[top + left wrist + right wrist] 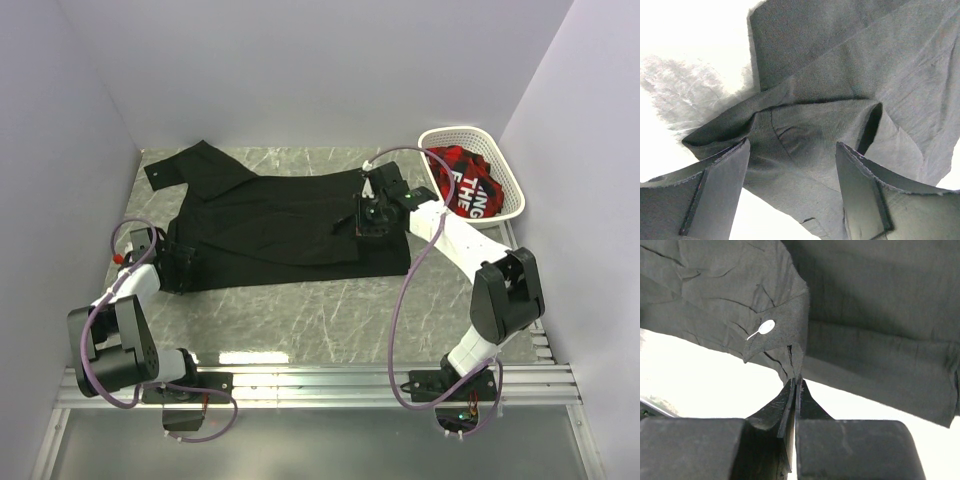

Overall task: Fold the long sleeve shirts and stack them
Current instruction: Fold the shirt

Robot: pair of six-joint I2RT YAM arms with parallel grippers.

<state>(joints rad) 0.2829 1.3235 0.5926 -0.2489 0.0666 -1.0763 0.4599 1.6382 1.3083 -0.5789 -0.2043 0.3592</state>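
Note:
A black long sleeve shirt lies spread across the marble table, one sleeve reaching to the far left. My right gripper is over the shirt's right part, shut on the cuff end of a sleeve and pinching it at the tips, close to a small white button. My left gripper is at the shirt's left edge. Its jaws stand wide open, with a folded bit of black fabric lying between and just beyond the fingers.
A white basket stands at the back right and holds a red and black plaid garment. Grey walls close in the left, back and right sides. A metal rail runs along the near edge.

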